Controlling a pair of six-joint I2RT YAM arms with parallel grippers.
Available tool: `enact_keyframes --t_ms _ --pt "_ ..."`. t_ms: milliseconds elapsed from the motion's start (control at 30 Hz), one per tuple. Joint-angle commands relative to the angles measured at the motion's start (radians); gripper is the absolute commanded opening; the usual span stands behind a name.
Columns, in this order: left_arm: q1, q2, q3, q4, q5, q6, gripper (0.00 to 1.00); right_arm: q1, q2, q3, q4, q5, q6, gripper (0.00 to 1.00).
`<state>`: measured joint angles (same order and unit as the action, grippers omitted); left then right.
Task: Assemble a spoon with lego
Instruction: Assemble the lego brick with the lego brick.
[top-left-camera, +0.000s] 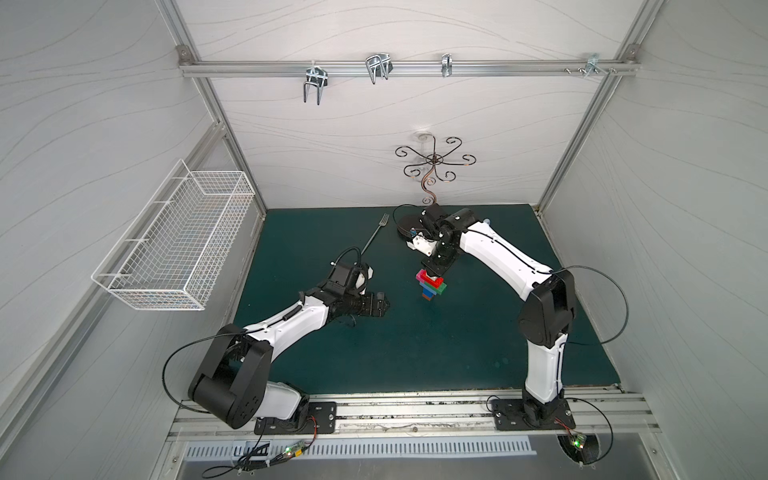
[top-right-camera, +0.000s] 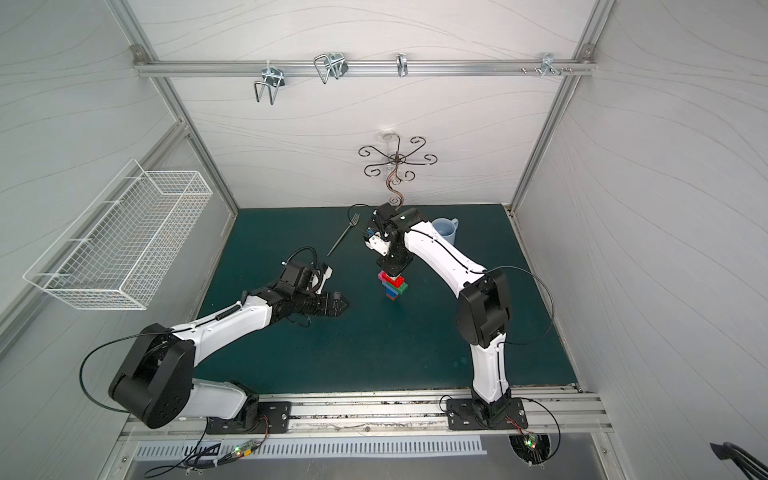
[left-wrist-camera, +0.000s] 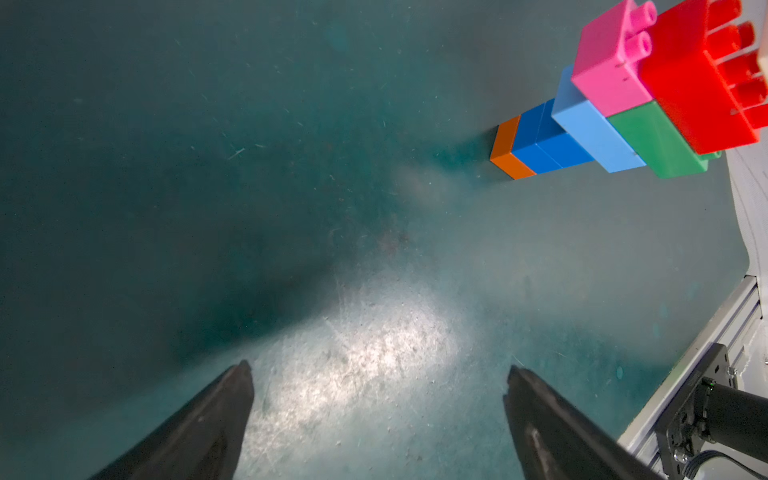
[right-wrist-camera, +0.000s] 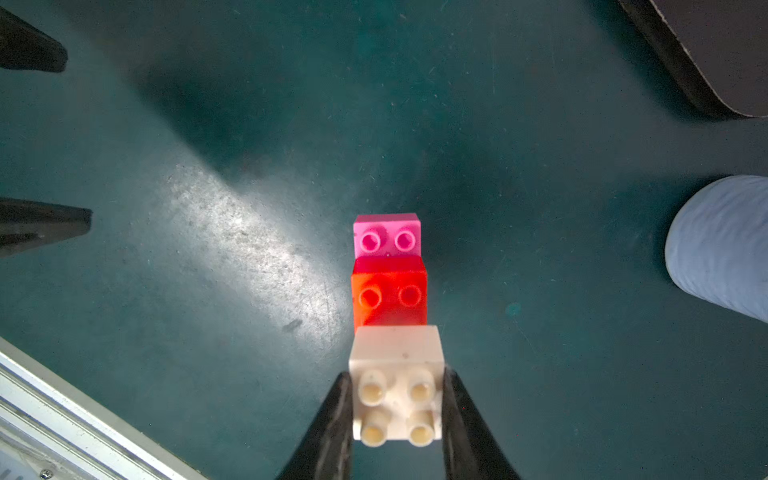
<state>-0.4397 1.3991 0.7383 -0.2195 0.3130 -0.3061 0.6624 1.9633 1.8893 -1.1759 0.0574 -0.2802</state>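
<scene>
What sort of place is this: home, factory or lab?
Most likely a lab robot test cell: white panelled walls in an aluminium frame, left arm and right arm bolted to a front rail by a green mat, a wire basket on one wall.

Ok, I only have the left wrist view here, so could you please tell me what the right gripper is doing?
Observer: The right gripper is shut on a cream brick, held at the top of the spoon beside its red brick. I cannot tell whether it is pressed home.
Operator: Thank you. Is anything lying near my own arm?
Observer: A silver fork lies flat beyond the left gripper, apart from it.
Operator: And is there anything farther back?
Observer: A light blue mug stands upright at the back, apart from the spoon.
</scene>
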Motion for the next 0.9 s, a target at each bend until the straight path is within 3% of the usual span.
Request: enact_keyframes --t_ms 0,867 --pt "-0.004 0.012 0.045 0.014 -0.008 0.012 1.00 -0.003 -0.027 -0.017 -0.003 -0.021 0.008 0.17" --pt "-0.003 0.012 0.053 -0.020 -0.043 0.027 1.00 0.005 0.035 0.005 -0.037 0.018 -0.002 0.18"
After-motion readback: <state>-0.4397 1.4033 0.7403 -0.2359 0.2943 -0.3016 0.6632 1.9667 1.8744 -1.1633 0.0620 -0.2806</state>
